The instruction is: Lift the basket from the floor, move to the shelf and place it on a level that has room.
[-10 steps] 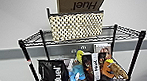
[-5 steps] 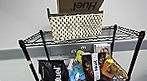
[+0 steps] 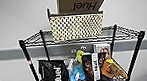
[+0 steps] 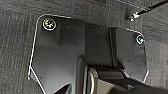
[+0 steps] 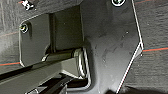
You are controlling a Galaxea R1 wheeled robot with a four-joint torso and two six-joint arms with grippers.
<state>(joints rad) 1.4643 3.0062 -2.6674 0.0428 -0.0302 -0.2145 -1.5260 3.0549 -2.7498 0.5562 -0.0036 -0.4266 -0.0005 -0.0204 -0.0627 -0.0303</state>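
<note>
Upright cream woven basket (image 3: 76, 26), dark-rimmed

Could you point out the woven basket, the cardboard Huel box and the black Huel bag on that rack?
woven basket (image 3: 76, 27), head view, front woven wall.
cardboard Huel box (image 3: 80, 3), head view, printed front face.
black Huel bag (image 3: 53, 75), head view, front panel.

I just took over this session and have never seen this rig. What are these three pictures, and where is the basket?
The head view comes from a camera high on a wheeled two-armed robot. It faces a black wire shelf against a pale wall. The cream woven basket stands on the top level, with a brown cardboard box behind it. The tier below holds a black pouch, boxes and toys. The other two pictures come from cameras on the arms' wrists: the dark plates there are robot parts, over grey carpet floor. Nothing shows as held.
</note>
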